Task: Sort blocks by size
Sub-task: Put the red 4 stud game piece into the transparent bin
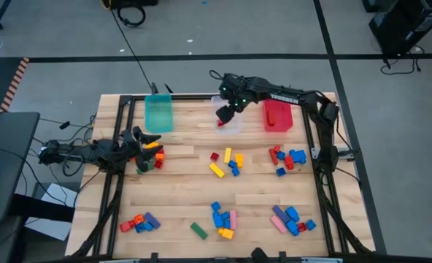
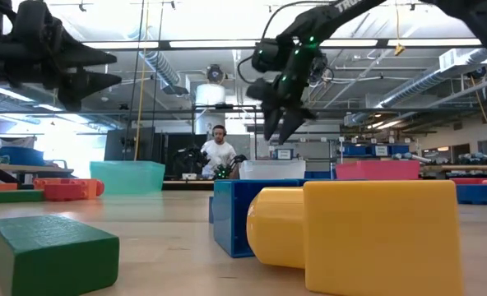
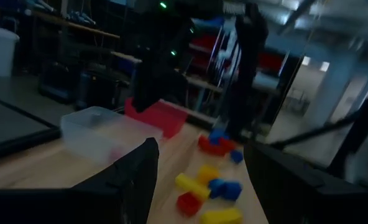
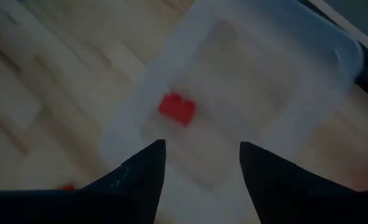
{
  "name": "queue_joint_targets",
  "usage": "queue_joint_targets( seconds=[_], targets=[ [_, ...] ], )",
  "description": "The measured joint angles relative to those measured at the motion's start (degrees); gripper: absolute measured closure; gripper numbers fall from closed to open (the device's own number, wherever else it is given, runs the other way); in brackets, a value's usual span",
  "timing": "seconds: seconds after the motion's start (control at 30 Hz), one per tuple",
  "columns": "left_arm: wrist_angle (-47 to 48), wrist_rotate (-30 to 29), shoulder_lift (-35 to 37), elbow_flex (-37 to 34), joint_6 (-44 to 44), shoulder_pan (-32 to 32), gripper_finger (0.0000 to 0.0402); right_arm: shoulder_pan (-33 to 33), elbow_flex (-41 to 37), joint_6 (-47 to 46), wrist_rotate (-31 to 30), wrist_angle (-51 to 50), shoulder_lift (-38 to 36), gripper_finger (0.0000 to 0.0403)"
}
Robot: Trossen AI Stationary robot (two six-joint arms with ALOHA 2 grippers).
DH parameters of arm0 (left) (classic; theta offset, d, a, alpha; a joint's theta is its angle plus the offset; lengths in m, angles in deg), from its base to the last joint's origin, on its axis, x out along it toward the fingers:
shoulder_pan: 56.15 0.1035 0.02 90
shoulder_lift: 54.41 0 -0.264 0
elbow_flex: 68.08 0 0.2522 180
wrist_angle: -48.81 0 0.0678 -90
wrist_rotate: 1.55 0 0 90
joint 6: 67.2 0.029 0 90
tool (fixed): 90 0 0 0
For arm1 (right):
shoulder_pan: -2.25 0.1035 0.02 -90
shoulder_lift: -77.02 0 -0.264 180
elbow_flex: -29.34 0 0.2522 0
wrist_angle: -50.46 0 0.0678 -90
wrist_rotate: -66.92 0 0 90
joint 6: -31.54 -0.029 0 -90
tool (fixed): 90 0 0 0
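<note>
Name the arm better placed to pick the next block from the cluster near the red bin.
Right. The right pincer hangs open over the clear bin, next to the red bin and that cluster. The left pincer sits across the table by the teal bin.

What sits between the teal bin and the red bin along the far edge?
In the high view, the clear bin sits between the teal bin and red bin, one red block inside it, with the right gripper open above.
</note>
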Motion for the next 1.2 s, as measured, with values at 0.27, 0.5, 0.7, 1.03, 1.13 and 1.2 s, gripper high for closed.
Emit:
queue_joint_targets(
  seconds=[0.27,0.5,0.7,1.03,1.13,1.2],
  targets=[
    [4.5,0.0,-0.2,2.8,-6.3,0.0,0.0156,6.5,-2.8,-3.6,-5.7,-6.9,-10.1,0.0217],
    [17.3,-0.8,-6.9,10.9,-9.5,0.0,0.0156,15.0,-16.2,-11.1,-7.7,-1.6,-23.9,0.0228],
    [24.4,-6.9,-19.9,19.7,-15.0,0.0,0.0156,21.2,-29.6,-20.8,-9.8,3.0,-35.9,0.0228],
    [49.6,-8.5,-46.0,44.8,-21.6,0.0,0.0156,30.4,-48.7,-24.6,-13.5,12.2,-50.3,0.0229],
    [55.0,-6.8,-52.5,51.4,-21.5,0.0,0.0156,31.3,-54.1,-23.8,-11.4,16.9,-53.3,0.0231],
    [59.4,-6.1,-56.4,55.0,-22.1,0.0,0.0156,31.5,-57.4,-23.7,-9.8,20.3,-54.9,0.0233]
  ],
)
